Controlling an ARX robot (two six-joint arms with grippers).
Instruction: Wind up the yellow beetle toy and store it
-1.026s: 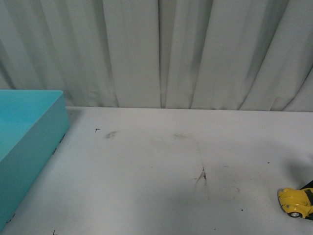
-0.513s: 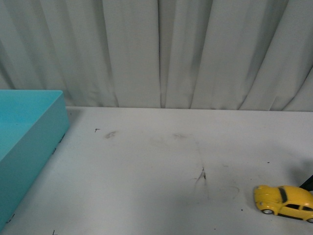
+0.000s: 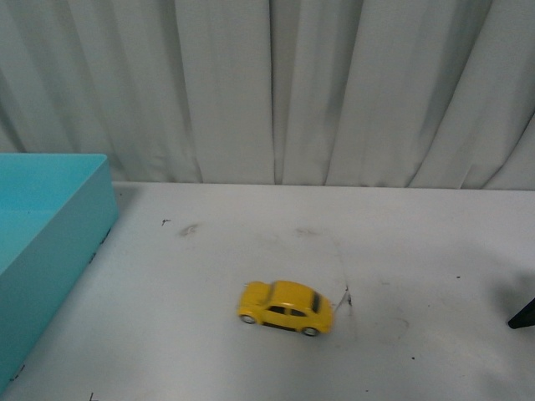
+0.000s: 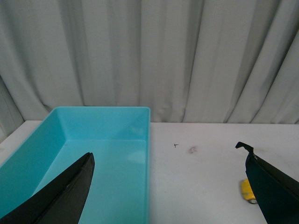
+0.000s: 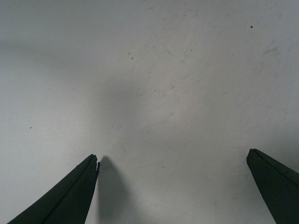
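Note:
The yellow beetle toy (image 3: 285, 307) stands free on its wheels in the middle of the white table (image 3: 209, 276) in the front view, nose to the left. In the left wrist view only a sliver of the yellow beetle toy (image 4: 247, 190) shows beside one finger. My left gripper (image 4: 164, 149) is open and empty, hovering over the edge of the teal bin (image 4: 140, 112). Over bare tabletop, my right gripper (image 5: 173, 154) is open with nothing between its fingers. One dark fingertip (image 3: 523, 316) of it shows at the front view's right edge, far from the toy.
The open teal bin (image 3: 84, 217) sits at the table's left side, with nothing seen inside it. A grey curtain (image 3: 267, 83) hangs behind the table's far edge. Scuff marks (image 3: 344, 297) lie just right of the toy.
The toy has rolled left from the right edge of the front view to the table's middle, apart from the right gripper. The bin has not moved.

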